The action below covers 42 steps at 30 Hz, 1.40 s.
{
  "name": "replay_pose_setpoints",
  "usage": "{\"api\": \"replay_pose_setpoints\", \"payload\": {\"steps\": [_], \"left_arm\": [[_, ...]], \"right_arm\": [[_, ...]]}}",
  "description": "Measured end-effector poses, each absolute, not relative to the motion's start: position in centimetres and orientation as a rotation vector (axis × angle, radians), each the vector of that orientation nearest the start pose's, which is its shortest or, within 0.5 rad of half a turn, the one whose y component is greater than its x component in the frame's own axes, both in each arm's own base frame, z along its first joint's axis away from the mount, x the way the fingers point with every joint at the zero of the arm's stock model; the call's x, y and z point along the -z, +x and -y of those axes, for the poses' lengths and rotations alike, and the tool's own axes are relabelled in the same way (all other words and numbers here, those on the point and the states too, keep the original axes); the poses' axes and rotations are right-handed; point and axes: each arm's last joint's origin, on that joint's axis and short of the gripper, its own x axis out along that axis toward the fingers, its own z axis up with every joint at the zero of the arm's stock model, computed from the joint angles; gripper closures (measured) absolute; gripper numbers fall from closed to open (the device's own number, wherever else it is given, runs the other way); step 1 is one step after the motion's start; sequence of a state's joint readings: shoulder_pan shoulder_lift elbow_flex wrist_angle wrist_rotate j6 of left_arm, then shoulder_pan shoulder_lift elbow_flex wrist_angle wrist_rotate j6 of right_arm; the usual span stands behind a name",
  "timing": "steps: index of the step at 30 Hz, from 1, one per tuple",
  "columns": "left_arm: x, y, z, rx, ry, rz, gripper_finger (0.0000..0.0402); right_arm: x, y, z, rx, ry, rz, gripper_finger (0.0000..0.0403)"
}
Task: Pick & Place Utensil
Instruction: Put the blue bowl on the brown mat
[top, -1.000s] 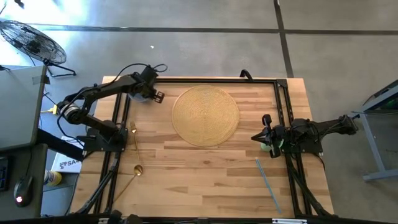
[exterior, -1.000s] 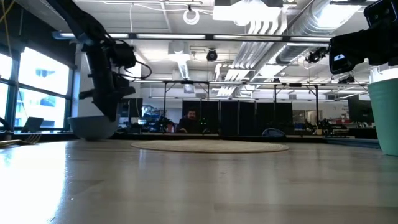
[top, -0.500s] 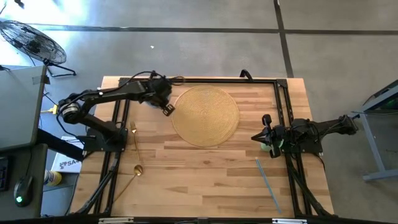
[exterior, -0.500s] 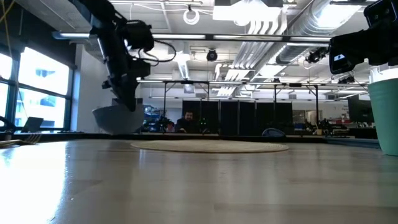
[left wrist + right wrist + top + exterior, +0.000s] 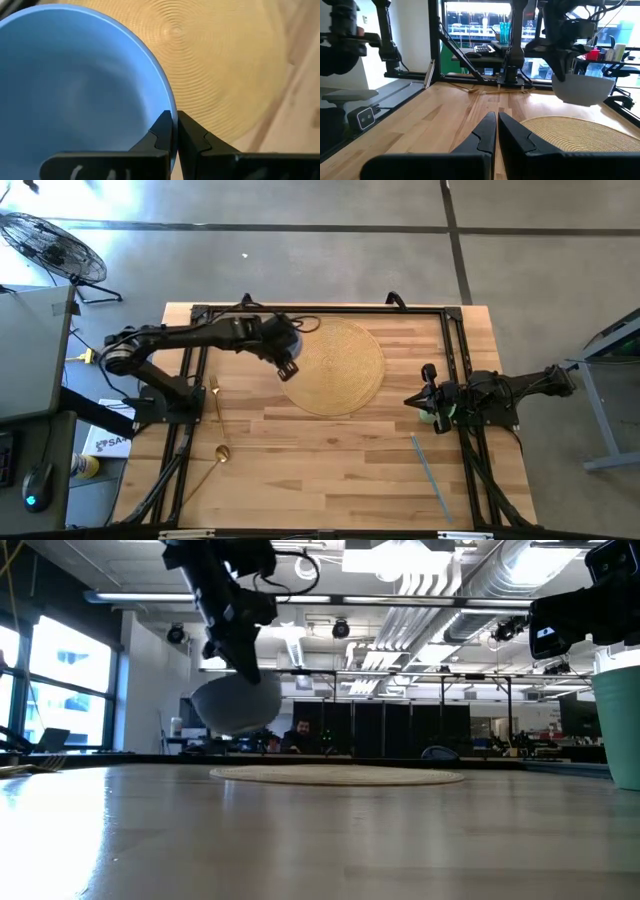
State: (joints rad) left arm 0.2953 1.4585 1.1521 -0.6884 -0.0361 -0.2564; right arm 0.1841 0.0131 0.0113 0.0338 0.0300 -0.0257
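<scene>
Left wrist view gives me what the overhead hides: the left gripper [image 5: 174, 134] is pinched onto the rim of the blue bowl [image 5: 75, 95], over the woven placemat [image 5: 220, 65]. In the low view the bowl [image 5: 236, 705] hangs clear of the wooden table [image 5: 320, 840]. The left arm reaches across to the mat's left edge (bowl barely visible from above). Right gripper [image 5: 496, 131] is parked at the right edge with fingers closed, empty. Fork [image 5: 214, 394] and spoon [image 5: 213, 462] lie on the left side, untouched. A person sits in the office beyond.
</scene>
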Motion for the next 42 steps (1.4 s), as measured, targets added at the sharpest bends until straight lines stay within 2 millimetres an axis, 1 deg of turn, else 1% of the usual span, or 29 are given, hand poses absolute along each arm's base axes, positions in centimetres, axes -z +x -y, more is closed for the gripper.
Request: {"api": "replay_pose_setpoints", "payload": {"steps": [5, 12, 15, 18, 20, 22, 24, 27, 32, 36, 39, 42], "left_arm": [[-26.2, 31.3, -8.0, -0.356, -0.287, -1.017, 0.0398], [-25.3, 36.3, -7.0, -0.233, -0.131, -1.049, 0.0396], [-24.7, 38.2, -5.9, -0.149, 0.035, -1.055, 0.0396], [-23.5, 39.2, -4.4, -0.088, 0.238, -1.107, 0.0396], [-23.0, 39.5, -3.4, -0.059, 0.355, -1.130, 0.0395], [-22.8, 39.6, -2.8, -0.055, 0.429, -1.146, 0.0395], [-22.7, 39.6, -2.5, -0.053, 0.455, -1.152, 0.0395], [-22.3, 39.5, -2.6, -0.040, 0.449, -1.153, 0.0395], [-21.3, 39.2, -4.3, -0.059, 0.402, -1.153, 0.0395], [-21.4, 39.5, -5.8, -0.054, 0.340, -1.093, 0.0394], [-21.6, 39.7, -6.5, -0.027, 0.293, -1.047, 0.0394], [-21.6, 39.7, -6.6, -0.033, 0.290, -1.046, 0.0394]], "right_arm": [[-17.0, 9.6, -1.7, -0.153, -0.022, 0.034, 0.0391], [-17.0, 9.6, -1.7, -0.154, -0.022, 0.034, 0.0391], [-17.0, 9.6, -1.7, -0.153, -0.022, 0.034, 0.0391], [-17.0, 9.6, -1.7, -0.153, -0.022, 0.034, 0.0391], [-17.0, 9.6, -1.7, -0.153, -0.022, 0.034, 0.0391], [-17.0, 9.6, -1.7, -0.153, -0.022, 0.034, 0.0391], [-17.0, 9.6, -1.7, -0.154, -0.022, 0.033, 0.0391], [-17.0, 9.6, -1.7, -0.154, -0.022, 0.033, 0.0391], [-17.0, 9.6, -1.7, -0.154, -0.022, 0.034, 0.0391], [-17.0, 9.6, -1.7, -0.154, -0.022, 0.034, 0.0391], [-17.0, 9.6, -1.7, -0.154, -0.022, 0.034, 0.0391], [-17.0, 9.6, -1.7, -0.154, -0.022, 0.034, 0.0391]]}}
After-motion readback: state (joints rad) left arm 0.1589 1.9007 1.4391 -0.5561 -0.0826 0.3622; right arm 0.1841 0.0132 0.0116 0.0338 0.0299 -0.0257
